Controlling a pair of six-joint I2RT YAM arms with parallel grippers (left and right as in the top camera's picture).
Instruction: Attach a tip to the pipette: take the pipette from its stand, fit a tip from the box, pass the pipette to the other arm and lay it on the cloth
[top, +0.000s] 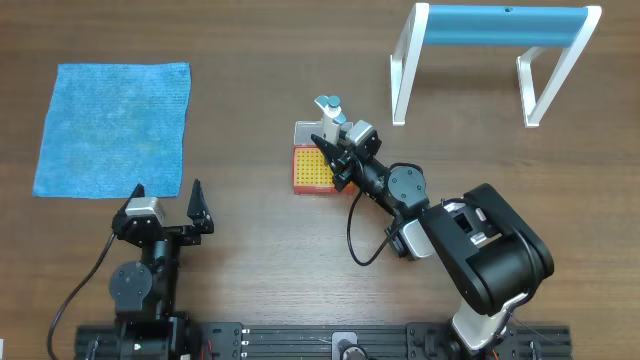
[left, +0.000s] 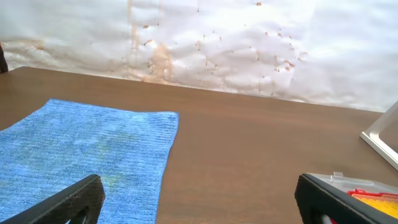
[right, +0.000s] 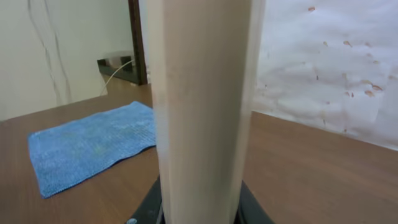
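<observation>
**Right gripper** (top: 337, 152): closed on the pipette (top: 328, 108).
- In the right wrist view, the pale pipette barrel stands upright directly ahead of the camera. Its lower part is clamped between the two dark fingers (right: 250, 210).
- Both ends of the barrel are cut off by the frame, so this view does not tell us what lies under the gripper.
- The top view supplies that: the gripper is above the tip box (top: 311, 170), and the pipette head projects just past the fingertips, away from the arm's base.
- The lower end of the pipette is hidden beneath the gripper. We cannot tell whether it carries a tip or touches the box.

**Left gripper** (top: 167, 200): spread wide, holding nothing, well above the table (top: 300, 270).
- The cloth (top: 115, 128) lies flat ahead of this gripper and to its left. Its near edge reaches the left fingertip.
- In the left wrist view, the tip box sits ahead and to the right, partly covered by the right finger. We can make out a clear lid and a yellow-orange insert, but the individual tips are too small to resolve.

**Stand** (top: 500, 25):
- In the top view it appears whole, with a blue bar on white legs. It is well apart from the right gripper, beyond it and to its right.
- In the left wrist view, one white foot shows at the frame edge.
</observation>
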